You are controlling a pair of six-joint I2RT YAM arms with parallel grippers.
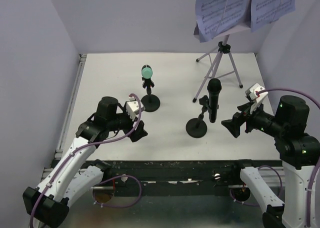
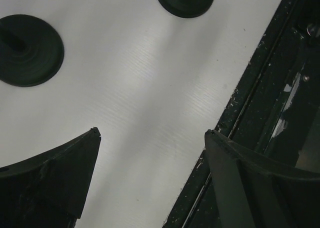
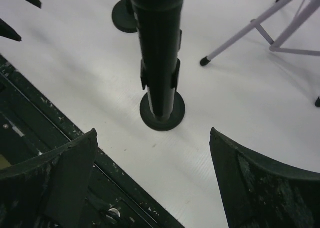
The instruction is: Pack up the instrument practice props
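Seen from above, the left end effector (image 1: 139, 121) hangs over the white surface (image 1: 170, 68) at about 8 o'clock from its middle. Its two dark fingers are spread wide and grasp nothing. The left wrist view shows only bare surface between them, and the dark metal rail (image 2: 270, 103) of the near edge runs along at 3 o'clock.

Close by, at the left end effector's 1 o'clock, a black round-based mic holder (image 1: 150, 102) stands upright. The mint-green microphone (image 1: 146, 72) is clipped in it, head up.

Toward the middle of the surface, a second black round-based mic holder (image 1: 196, 127) carries the black microphone (image 1: 214, 95), also head up. In the right wrist view its body sits in the clip above the round base.

At 1 o'clock on the surface, in the far right part, the lilac tripod music rack (image 1: 220, 63) stands on its splayed legs. The printed sheet-music pages (image 1: 225, 8) rest on its desk and hang over its edges.

At 4 o'clock, the right end effector (image 1: 238, 119) hovers with its fingers released wide and empty. It points toward the black microphone at its 9 o'clock and is near it but apart. In its wrist view the microphone stands at 12 o'clock beyond the gap between the fingers.
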